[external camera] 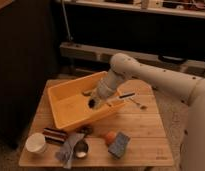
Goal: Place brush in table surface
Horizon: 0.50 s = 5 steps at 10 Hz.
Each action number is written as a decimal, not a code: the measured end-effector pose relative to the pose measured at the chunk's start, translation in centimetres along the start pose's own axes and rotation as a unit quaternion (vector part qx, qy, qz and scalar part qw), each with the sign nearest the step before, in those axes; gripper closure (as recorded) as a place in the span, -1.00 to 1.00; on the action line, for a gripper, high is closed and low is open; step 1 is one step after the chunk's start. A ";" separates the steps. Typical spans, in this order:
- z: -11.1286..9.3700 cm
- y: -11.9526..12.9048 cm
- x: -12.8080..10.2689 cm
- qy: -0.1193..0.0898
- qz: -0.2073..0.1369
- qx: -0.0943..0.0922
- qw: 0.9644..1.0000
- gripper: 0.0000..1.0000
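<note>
The yellow bin (pixel 66 107) stands on the left half of the wooden table surface (pixel 146 130). My gripper (pixel 100 97) reaches down from the right, over the bin's right part near its front wall. It is shut on the brush, whose small dark round head (pixel 91 104) shows just below the fingers at the level of the bin's inside. The pale handle sticks out to the right of the gripper. The white arm (pixel 146 75) runs off to the right.
An oblong item (pixel 87 92) lies in the bin behind the gripper. A thin metal utensil (pixel 137 103) lies right of the bin. Along the front edge: white cup (pixel 36 142), dark striped can (pixel 55 135), grey cloth (pixel 67 148), orange item (pixel 111 136), blue-grey sponge (pixel 120 145).
</note>
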 end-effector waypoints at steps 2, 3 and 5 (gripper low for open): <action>-1.4 3.1 3.0 0.009 0.045 0.026 0.999 0.81; -1.8 4.2 4.0 0.011 0.060 0.036 0.997 0.81; -1.9 6.6 6.4 0.018 0.102 0.056 0.993 0.81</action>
